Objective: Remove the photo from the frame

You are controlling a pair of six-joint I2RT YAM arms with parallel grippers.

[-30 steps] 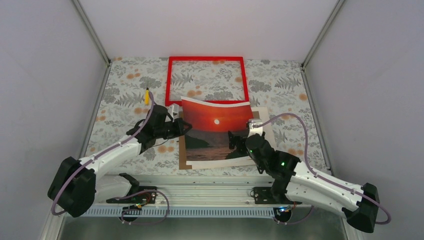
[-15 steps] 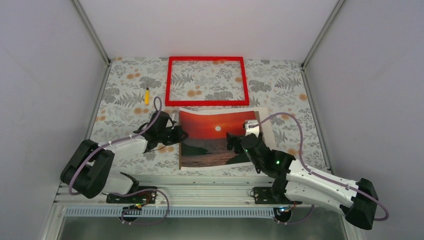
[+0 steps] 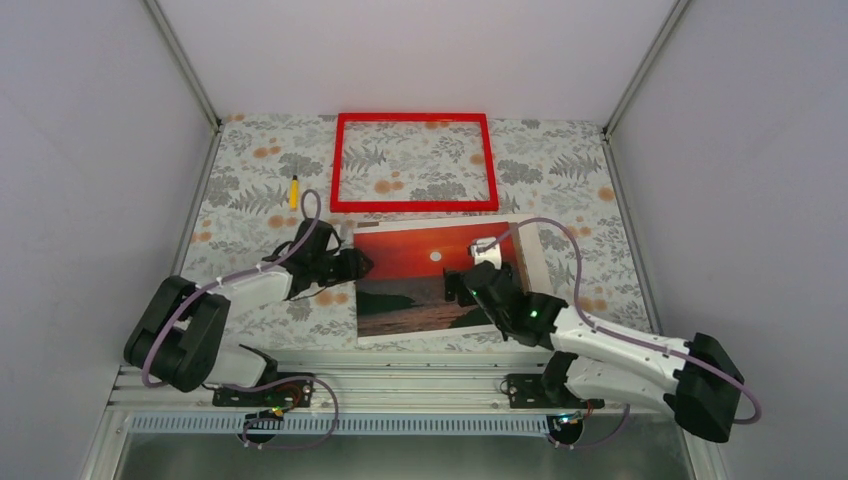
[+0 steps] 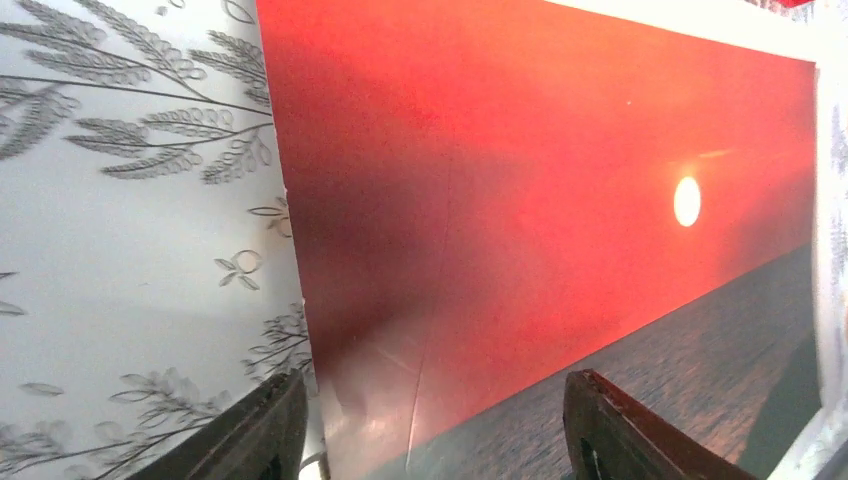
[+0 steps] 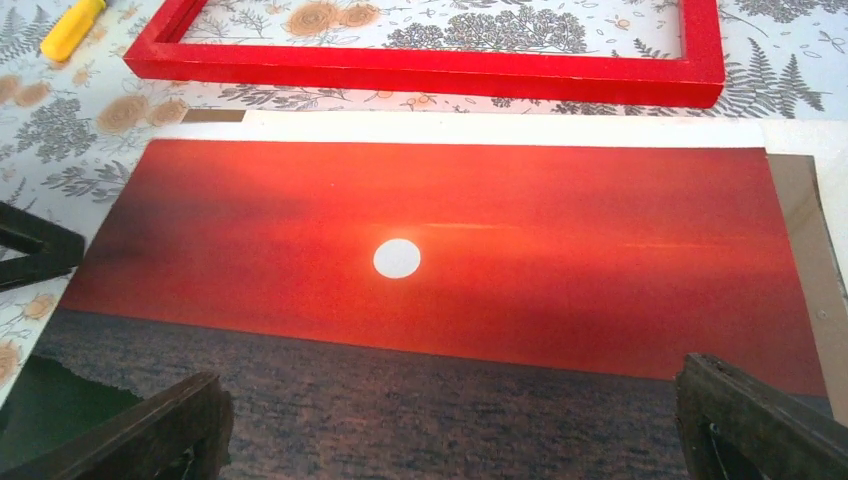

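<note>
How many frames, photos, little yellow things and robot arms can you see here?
Frames: 1, the red frame
Photos: 1, the sunset photo
Little yellow things: 1, the small yellow thing
Robot arms: 2, the left arm and the right arm
Total: 5

A small yellow-handled tool (image 3: pixel 293 191) lies on the grey floral-patterned table covering (image 3: pixel 560 170), toward its far left side. On three sides stand plain white panels (image 3: pixel 400 50).
</note>
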